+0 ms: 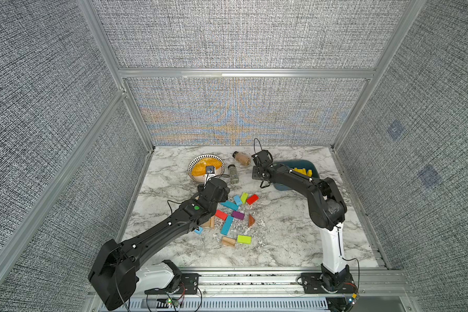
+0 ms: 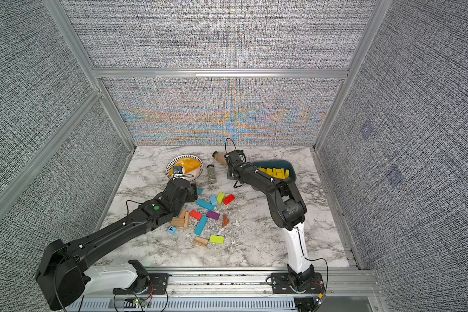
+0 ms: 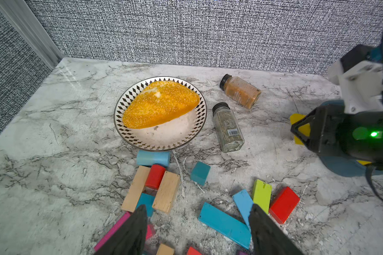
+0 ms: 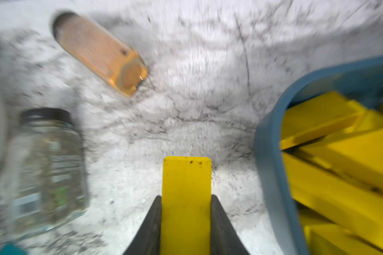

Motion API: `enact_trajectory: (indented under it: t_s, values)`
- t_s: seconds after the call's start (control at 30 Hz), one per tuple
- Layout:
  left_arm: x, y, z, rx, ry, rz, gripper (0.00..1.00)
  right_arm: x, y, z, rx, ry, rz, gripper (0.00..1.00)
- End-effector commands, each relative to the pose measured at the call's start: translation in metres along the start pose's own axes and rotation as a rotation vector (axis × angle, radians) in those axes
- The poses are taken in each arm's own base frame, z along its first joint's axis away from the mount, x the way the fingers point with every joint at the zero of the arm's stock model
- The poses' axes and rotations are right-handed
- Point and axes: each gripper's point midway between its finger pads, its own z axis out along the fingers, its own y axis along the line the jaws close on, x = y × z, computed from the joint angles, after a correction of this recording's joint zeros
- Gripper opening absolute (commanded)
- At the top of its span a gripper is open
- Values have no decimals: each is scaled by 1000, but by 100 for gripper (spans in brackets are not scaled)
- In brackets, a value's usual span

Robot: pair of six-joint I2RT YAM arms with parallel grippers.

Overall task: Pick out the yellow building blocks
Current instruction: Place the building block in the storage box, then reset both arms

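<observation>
- Right wrist view: the right gripper [image 4: 185, 220] has its 2 fingers [image 4: 149, 225] pressed against the sides of 1 yellow bar [image 4: 186, 198], which sticks out straight ahead of the tips; this reads as clamped on the bar.
- Just to one side of the held bar is the blue bin [image 4: 269, 167], already heaped with yellow blocks [image 4: 341, 159].
- Advice: carry the bar over the rim before letting go, and release low so it settles on the heap rather than bouncing out.
- Ahead on the other side lie 2 spice jars [image 4: 47, 167]; swing away from them.
- Left wrist view: the left gripper [image 3: 198, 229] hangs with its fingers apart, holding nothing, above mixed blocks [image 3: 224, 224]; no yellow one shows among them.
- Farther ahead of it sits a plate [image 3: 164, 143].
</observation>
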Motion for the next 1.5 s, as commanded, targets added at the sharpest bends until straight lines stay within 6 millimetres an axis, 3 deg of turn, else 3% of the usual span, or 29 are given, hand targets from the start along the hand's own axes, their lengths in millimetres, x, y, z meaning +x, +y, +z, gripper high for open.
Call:
enact_trajectory:
  t_s: [0.0, 0.1, 0.2, 0.3, 0.43, 0.73, 0.93, 1.07, 1.2, 1.33, 1.47]
  values:
    - [0, 4, -3, -11, -5, -21, 73, -20, -3, -26, -5, -52, -25, 21]
    - [10, 9, -3, -16, 12, -52, 73, -29, -25, -45, 21, -80, -25, 21]
    - [21, 16, 0, -37, 22, -68, 73, -32, -59, -54, 63, -87, 2, 21]
    - [24, 19, 1, -52, 20, -65, 73, -30, -94, -55, 99, -85, 44, 21]
    - [22, 19, 4, -62, 14, -56, 73, -23, -125, -42, 133, -64, 84, 21]
    - [27, 20, 6, -74, 37, -47, 73, -14, -159, -5, 145, -19, 165, 23]
    - [28, 22, 7, -86, 37, -49, 73, -21, -162, -7, 146, -29, 155, 53]
    - [27, 23, 7, -92, 37, -46, 73, -33, -164, -22, 157, -64, 145, 64]
    - [19, 38, 0, -151, -9, -50, 73, -42, -169, -57, 147, -144, 154, 67]
    - [9, 83, -23, -301, -116, -82, 74, -17, -192, -101, 164, -275, 163, 67]
    - [10, 116, -38, -378, -210, -105, 76, 22, -223, -122, 221, -392, 164, 67]
